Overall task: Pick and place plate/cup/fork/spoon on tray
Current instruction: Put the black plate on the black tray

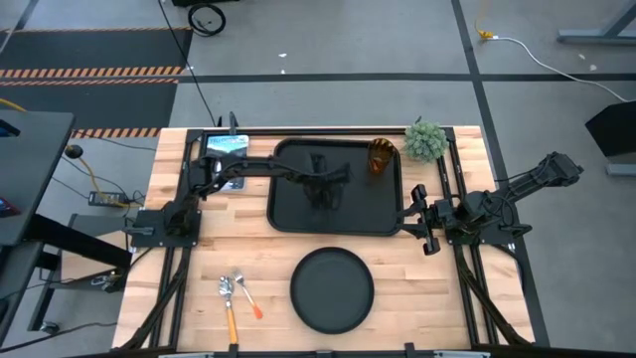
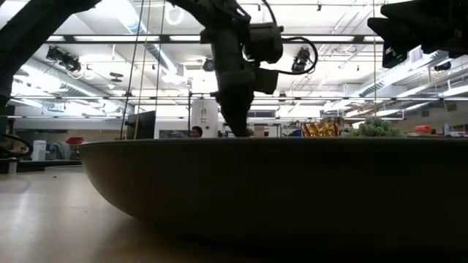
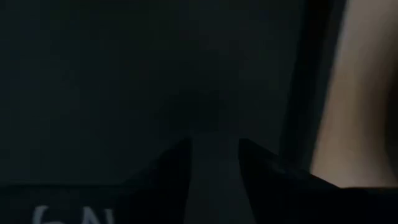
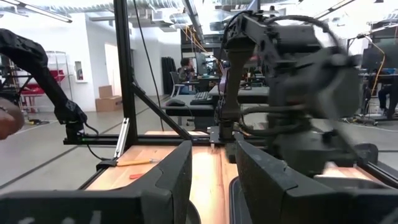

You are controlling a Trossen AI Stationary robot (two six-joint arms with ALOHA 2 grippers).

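Tray: black, rectangular, mid-desk; cup stands in its far right corner beside plant.
Left pincer: low over the tray's middle, fingers a narrow gap apart, nothing between them.
Right pincer: waits at the tray's right rim, fingers slightly apart, empty.
Plate: on the desk just near of the tray.
Spoon, fork: side by side, left of plate.
Advice: lift the left pincer clear, open wide, then take plate by its rim, level.
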